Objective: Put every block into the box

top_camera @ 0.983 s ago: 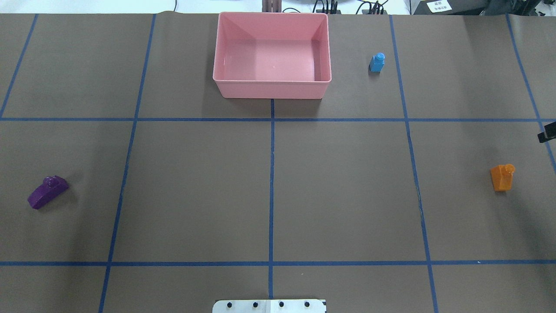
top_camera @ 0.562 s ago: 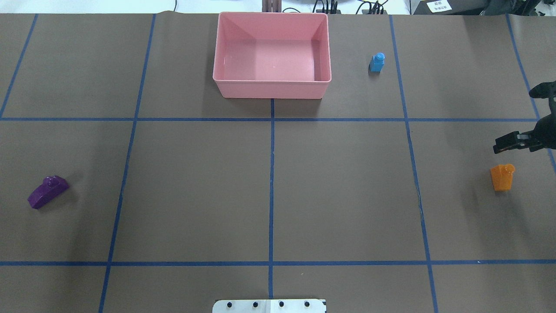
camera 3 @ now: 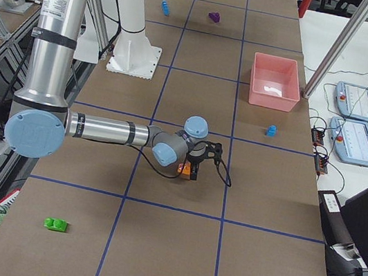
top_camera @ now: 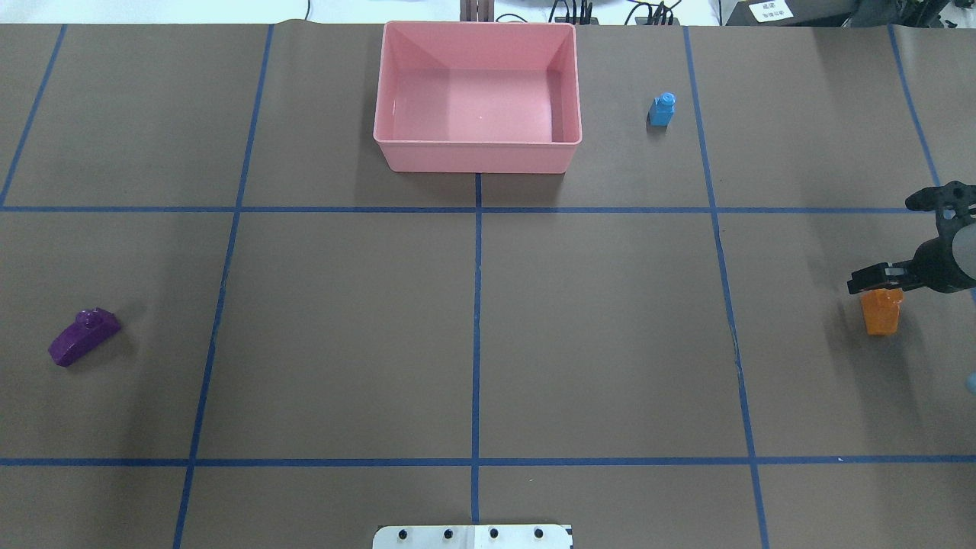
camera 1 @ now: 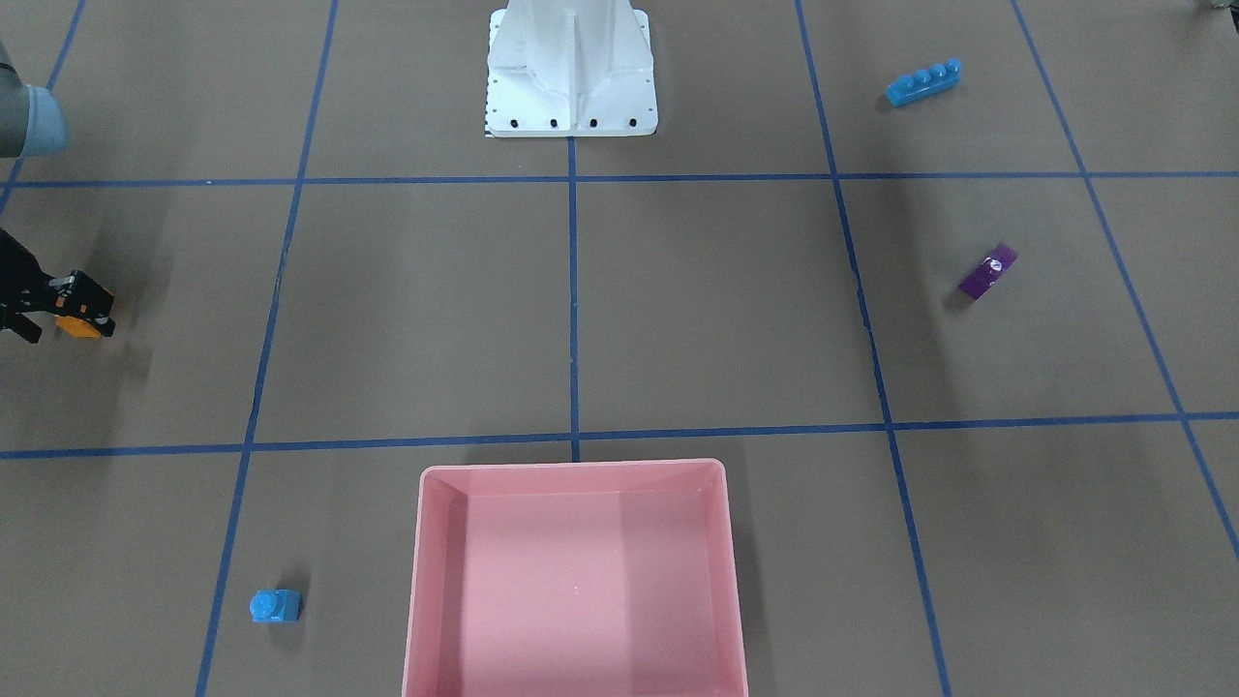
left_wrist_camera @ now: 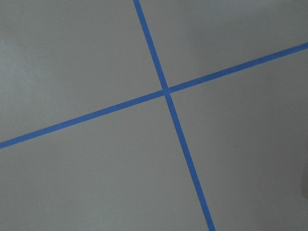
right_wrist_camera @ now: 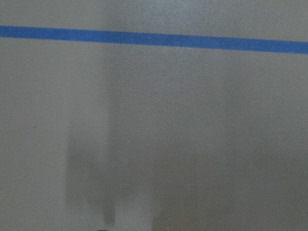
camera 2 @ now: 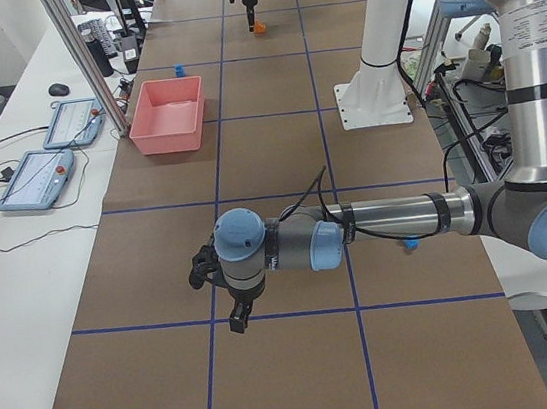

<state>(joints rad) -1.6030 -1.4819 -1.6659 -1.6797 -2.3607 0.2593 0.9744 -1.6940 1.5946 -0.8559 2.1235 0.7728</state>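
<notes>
My right gripper (top_camera: 877, 282) hangs at the orange block (top_camera: 882, 316), which stands on the brown paper far to the right of the box (top_camera: 476, 158) and nearer my base than it. My fingers are spread, one tip to each side of the block's top, and I judge they are not pinching it yet. The likeliest trouble is closing too high. With only the stud and upper edge between my tips, the short brick could squirt out or tip over. If I am off-centre, one tip will touch first and shove or turn it. Going too low would drag my tips on the paper. My right wrist camera shows only blurred paper and a tape line, so it cannot help me aim. The carry to the box is long, and a weak pinch could drop the block short of the rim. No block lies in the box. The small blue block (top_camera: 662, 109) stands near its right wall. The purple block (top_camera: 82, 335) is far to its left, and the long blue block (camera 1: 924, 81) is further from it on that side. The green block (camera 3: 55, 224) lies furthest right. The fingers of my left gripper (camera 2: 231, 306) stand open. A white label (top_camera: 768, 11) right of the box carries print too small to read; I see no brand.
</notes>
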